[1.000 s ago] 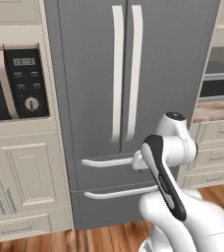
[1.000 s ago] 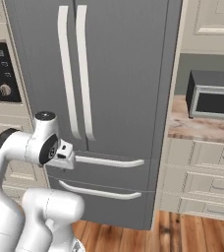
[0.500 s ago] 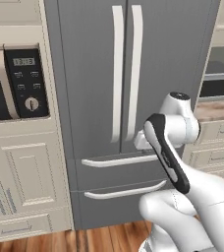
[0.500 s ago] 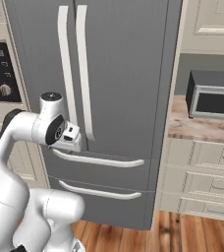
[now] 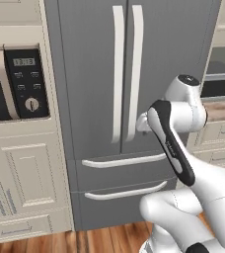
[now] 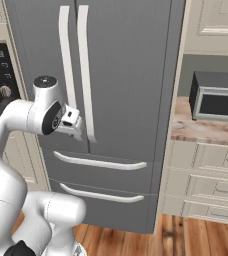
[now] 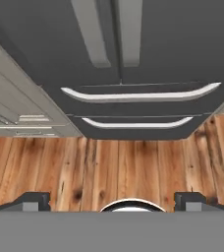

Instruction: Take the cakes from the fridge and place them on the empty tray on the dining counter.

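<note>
The tall dark grey fridge (image 5: 85,74) (image 6: 131,75) stands straight ahead with both doors shut, so the cakes are hidden behind them. My gripper (image 6: 77,128) hovers just in front of the lower ends of the two long cream door handles (image 6: 85,75). In the hand view the gripper (image 7: 111,201) is open, its dark fingertips (image 7: 33,199) far apart, and it looks down over the fridge's two drawer handles (image 7: 138,93) to the floor. Nothing is between the fingers. The tray and the dining counter are out of view.
A cream cabinet with a black oven panel (image 5: 28,84) flanks the fridge on the left. On the right, a marbled counter (image 6: 206,131) carries a microwave (image 6: 218,102) above cream drawers. Wooden floor (image 7: 133,172) lies in front of the fridge.
The arm has lifted and the hand has risen from the drawer handles toward the lower ends of the door handles. The gripper stays open.
</note>
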